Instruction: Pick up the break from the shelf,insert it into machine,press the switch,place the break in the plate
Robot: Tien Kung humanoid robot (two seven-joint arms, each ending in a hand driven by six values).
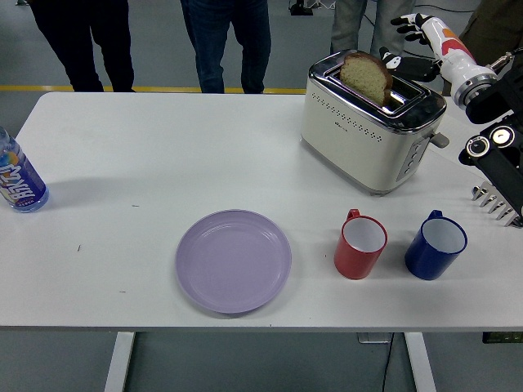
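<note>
Bread stands upright in a slot of the cream toaster, its top half sticking out above the chrome rim. Just beside it, on the far right side, the right hand hovers with its fingers spread wide and nothing held, thumb pointing toward the slice but not touching it. Well below the hand, toward the table's near edge, sit a red mug and a blue mug, and further left of them the empty lilac plate. A water bottle stands far off at the left edge. Legs of people show beyond the table.
</note>
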